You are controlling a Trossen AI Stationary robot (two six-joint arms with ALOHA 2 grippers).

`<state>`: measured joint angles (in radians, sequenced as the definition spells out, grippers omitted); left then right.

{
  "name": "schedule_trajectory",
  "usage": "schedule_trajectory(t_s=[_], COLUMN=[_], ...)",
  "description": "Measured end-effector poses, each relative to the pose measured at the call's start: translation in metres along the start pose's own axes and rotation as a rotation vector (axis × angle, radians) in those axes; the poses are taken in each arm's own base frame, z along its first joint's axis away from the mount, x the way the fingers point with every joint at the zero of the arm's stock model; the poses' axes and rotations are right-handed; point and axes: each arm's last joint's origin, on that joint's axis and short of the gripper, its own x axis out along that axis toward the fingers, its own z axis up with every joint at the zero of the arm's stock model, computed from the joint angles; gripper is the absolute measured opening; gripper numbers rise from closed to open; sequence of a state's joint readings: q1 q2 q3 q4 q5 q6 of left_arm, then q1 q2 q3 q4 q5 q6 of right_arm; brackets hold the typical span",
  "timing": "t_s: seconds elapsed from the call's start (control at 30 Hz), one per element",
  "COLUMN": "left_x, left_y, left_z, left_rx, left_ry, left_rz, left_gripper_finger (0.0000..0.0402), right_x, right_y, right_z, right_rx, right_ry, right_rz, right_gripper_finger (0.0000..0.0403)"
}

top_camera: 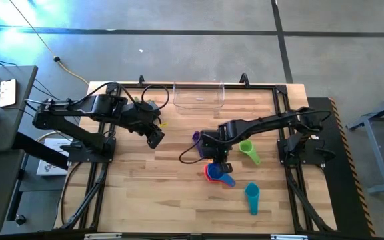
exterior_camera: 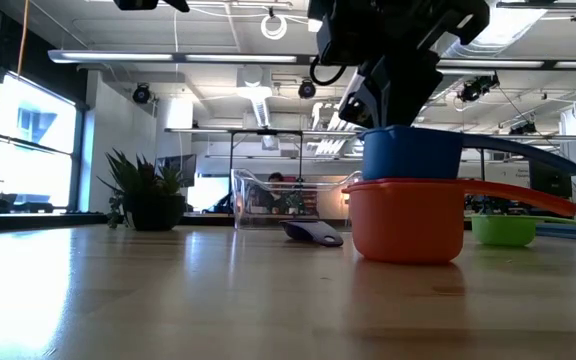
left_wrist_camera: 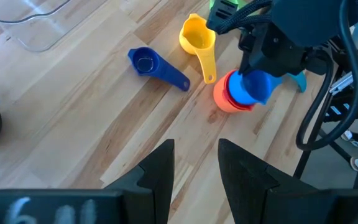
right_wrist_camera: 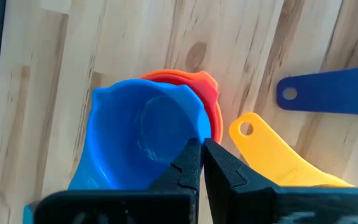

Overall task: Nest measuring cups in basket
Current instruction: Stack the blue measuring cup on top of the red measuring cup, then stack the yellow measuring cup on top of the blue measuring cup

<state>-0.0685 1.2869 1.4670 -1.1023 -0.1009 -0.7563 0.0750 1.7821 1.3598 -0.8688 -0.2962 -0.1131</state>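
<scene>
Low view: glossy blue cup (exterior_camera: 411, 152) nested in orange cup (exterior_camera: 405, 218), seemingly level.

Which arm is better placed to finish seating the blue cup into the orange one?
The right. Its claw is pinched on the rim of the blue cup, directly above the orange cup. The left claw hangs open, away from the cups.

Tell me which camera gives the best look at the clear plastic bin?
The high view: the basket shows whole from above, at the table's far edge. The low view shows its see-through walls far off; the left wrist view catches only a corner; the right wrist view misses it.
</scene>
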Motion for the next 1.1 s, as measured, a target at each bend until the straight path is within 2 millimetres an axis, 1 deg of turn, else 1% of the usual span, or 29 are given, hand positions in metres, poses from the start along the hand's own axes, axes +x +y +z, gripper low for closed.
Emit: schedule_trajectory(t_s=[0.17,0.47,0.67,0.83,1.0,1.1], left_x=[0.000,0.000,0.000,0.000,0.000,0.000], left_y=[0.000,0.000,0.000,0.000,0.000,0.000], left_z=[0.000,0.000,0.000,0.000,0.000,0.000], left_rx=[0.000,0.000,0.000,0.029,0.035,0.035], left_ry=[0.000,0.000,0.000,0.001,0.001,0.001], left_rz=[0.000,0.000,0.000,-0.001,-0.001,-0.001], left_gripper_finger=[0.0113,0.0113,0.0113,0.0113,0.0113,0.0113], right_x=[0.000,0.000,-0.003,-0.016,-0.037,-0.050], right_y=[0.000,0.000,0.000,0.002,0.004,0.000], right_z=[0.000,0.000,-0.002,-0.004,-0.010,-0.018], right_rx=[0.005,0.007,0.101,0.223,0.297,0.340], right_ry=[-0.001,-0.004,0.007,-0.021,-0.051,-0.046], right_rz=[0.000,0.001,0.002,-0.065,-0.176,-0.214], right_gripper_finger=[0.0003,0.0056,0.0066,0.0067,0.0067,0.0067])
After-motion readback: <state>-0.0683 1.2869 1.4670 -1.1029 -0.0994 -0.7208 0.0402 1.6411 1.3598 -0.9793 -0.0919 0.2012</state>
